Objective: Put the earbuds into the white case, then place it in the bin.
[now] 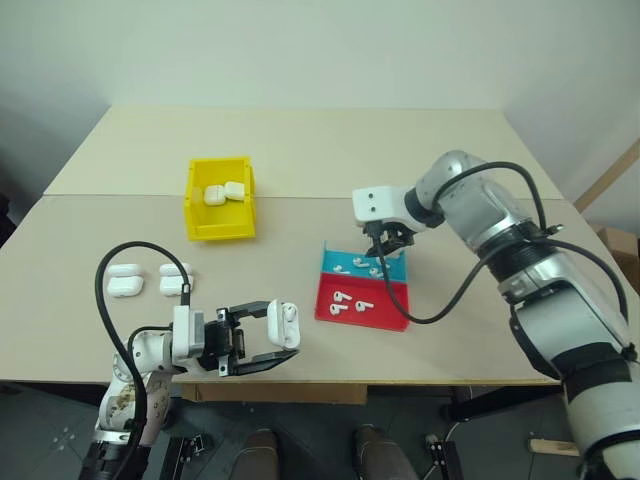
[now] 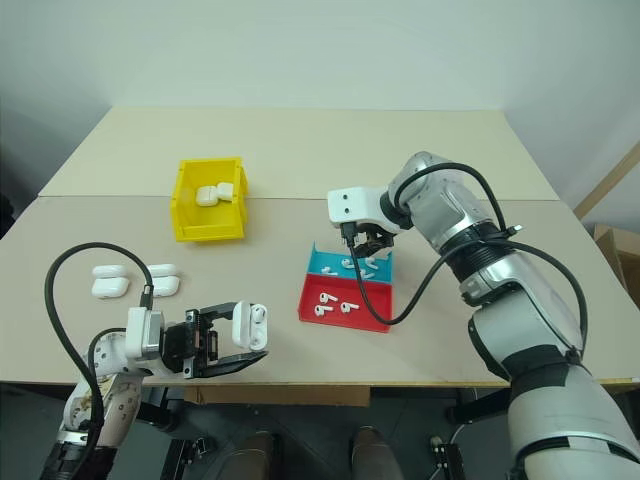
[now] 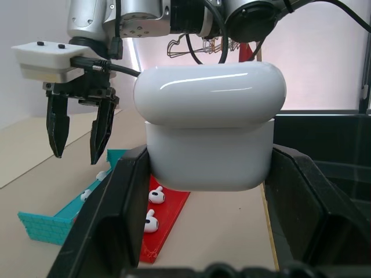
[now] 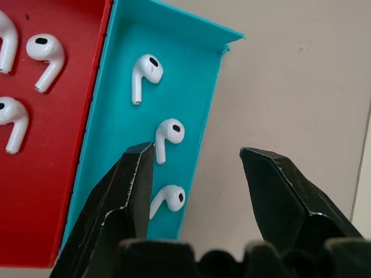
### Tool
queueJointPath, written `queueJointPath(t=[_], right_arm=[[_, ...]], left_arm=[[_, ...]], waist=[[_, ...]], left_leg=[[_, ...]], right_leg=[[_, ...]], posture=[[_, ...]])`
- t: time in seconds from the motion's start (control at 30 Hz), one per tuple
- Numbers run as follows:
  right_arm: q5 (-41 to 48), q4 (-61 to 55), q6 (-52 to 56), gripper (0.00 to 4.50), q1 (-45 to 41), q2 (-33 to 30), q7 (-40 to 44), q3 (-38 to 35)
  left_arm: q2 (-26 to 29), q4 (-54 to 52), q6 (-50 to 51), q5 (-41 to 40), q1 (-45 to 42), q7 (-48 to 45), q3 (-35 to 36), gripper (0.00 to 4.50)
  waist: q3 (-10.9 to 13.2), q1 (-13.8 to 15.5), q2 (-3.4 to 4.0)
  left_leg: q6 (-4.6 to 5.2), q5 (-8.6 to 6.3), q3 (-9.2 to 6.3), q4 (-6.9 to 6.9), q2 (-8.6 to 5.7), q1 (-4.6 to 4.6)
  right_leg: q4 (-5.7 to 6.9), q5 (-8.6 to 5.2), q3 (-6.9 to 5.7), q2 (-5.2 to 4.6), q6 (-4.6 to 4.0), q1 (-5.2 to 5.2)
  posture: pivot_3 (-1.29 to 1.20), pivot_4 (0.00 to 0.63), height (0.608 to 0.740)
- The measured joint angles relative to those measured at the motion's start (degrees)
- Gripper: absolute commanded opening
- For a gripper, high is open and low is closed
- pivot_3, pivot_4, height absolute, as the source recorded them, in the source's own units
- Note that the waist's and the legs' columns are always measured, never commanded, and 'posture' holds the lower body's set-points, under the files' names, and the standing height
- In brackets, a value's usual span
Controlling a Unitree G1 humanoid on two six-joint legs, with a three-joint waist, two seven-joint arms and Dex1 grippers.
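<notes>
Near the table's front edge, the left gripper (image 1: 283,341) is clamped on the white case (image 1: 283,325), lid flipped up. Over the blue tray (image 4: 174,63), the right gripper (image 4: 197,168) hangs with fingers spread, touching nothing; four earbuds (image 4: 168,132) lie loose underneath.

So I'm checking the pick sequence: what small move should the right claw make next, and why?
Probably lower the right claw a little onto an earbud in the blue half of the tray. Its jaws stand open above that compartment, holding nothing, while the left claw is shut on the white case with its lid open.
</notes>
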Motion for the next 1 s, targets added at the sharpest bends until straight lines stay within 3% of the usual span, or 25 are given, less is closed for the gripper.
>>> queueJointPath(t=[0.37,1.0], right_arm=[[-7.42,8.93,-0.85,2.84,-1.88,6.62,0.11,0.61],[-10.08,13.98,-1.06,2.84,-1.87,10.12,-2.01,-0.13]], left_arm=[[-0.12,-0.83,-0.16,1.2,0.29,1.85,-0.81,2.75],[-0.13,-0.8,-0.19,1.26,-0.62,2.51,-1.73,2.75]], waist=[[0.02,0.03,0.03],[0.02,-0.08,0.04]], left_leg=[[0.0,0.0,-0.01,0.0,0.0,0.01],[0.0,0.0,-0.01,-0.01,0.0,0.02]], right_leg=[[0.03,0.0,-0.01,0.01,-0.01,0.0],[0.05,0.0,-0.01,0.02,-0.01,-0.01]], posture=[[0.0,0.15,0.74],[0.0,0.15,0.74]])
